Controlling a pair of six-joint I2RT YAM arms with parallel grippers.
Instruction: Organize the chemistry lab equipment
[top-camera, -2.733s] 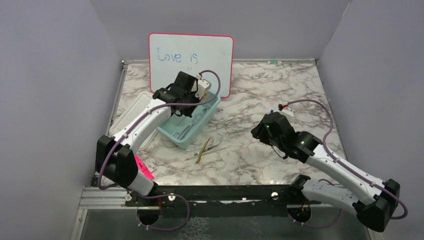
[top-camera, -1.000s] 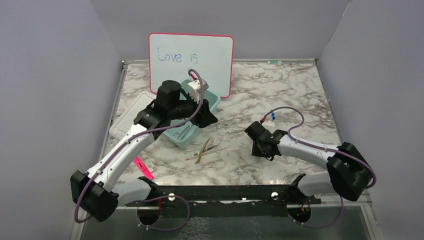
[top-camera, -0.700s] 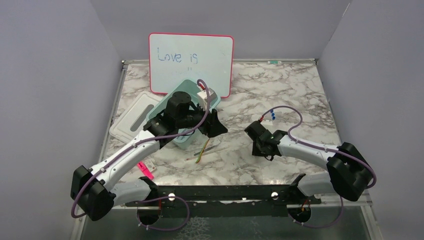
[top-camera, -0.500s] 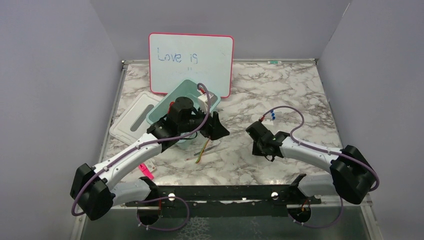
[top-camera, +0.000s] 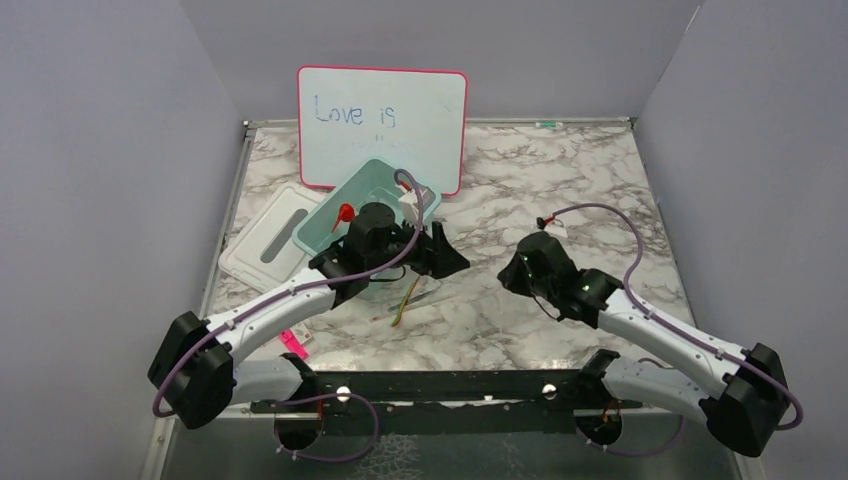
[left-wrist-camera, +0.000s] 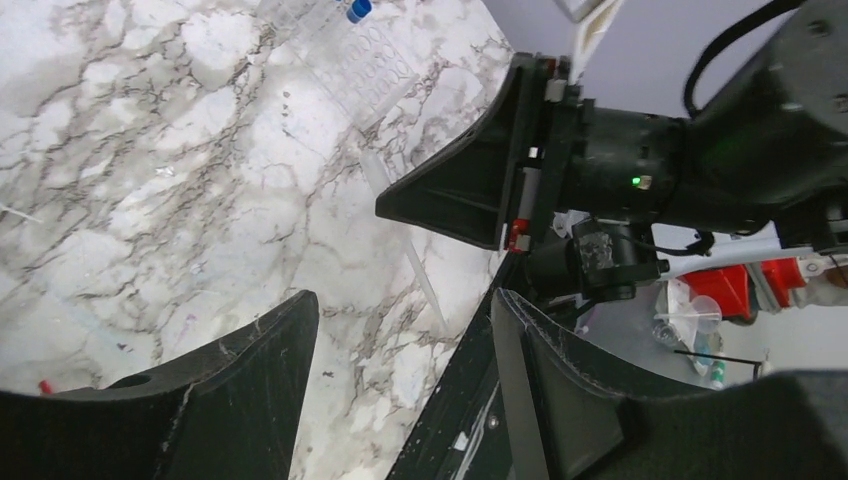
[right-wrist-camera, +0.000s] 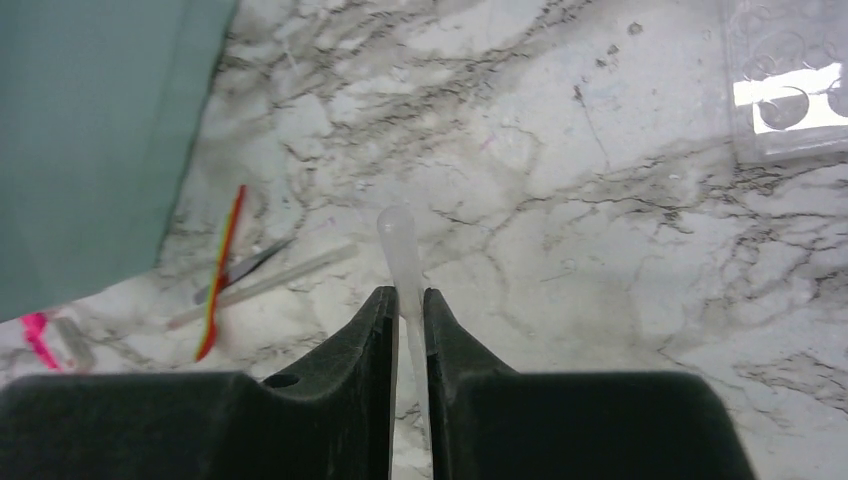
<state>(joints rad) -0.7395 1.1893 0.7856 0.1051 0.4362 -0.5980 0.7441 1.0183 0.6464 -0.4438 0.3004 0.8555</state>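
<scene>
My right gripper (right-wrist-camera: 405, 300) is shut on a clear plastic pipette (right-wrist-camera: 396, 235), whose bulb sticks out past the fingertips above the marble table. In the top view the right gripper (top-camera: 512, 274) hangs right of centre. My left gripper (top-camera: 452, 262) faces it, open and empty (left-wrist-camera: 403, 295), just right of the teal bin (top-camera: 325, 222). A squeeze bottle's red nozzle (top-camera: 345, 212) shows inside the bin. Metal tongs (top-camera: 425, 293) and a yellow-red stick (top-camera: 407, 298) lie on the table below the left gripper. A blue-capped tube (left-wrist-camera: 357, 10) lies beside a clear rack (left-wrist-camera: 352, 62).
A pink-framed whiteboard (top-camera: 381, 127) leans against the back wall. The bin's white lid (top-camera: 262, 243) lies left of the bin. A pink marker (top-camera: 291, 341) rests near the left arm's base. The clear rack (right-wrist-camera: 790, 85) sits far right of the pipette.
The right gripper has shut on the pipette and risen off the table. The left arm has swung from over the bin to its right side, jaws opening wider.
</scene>
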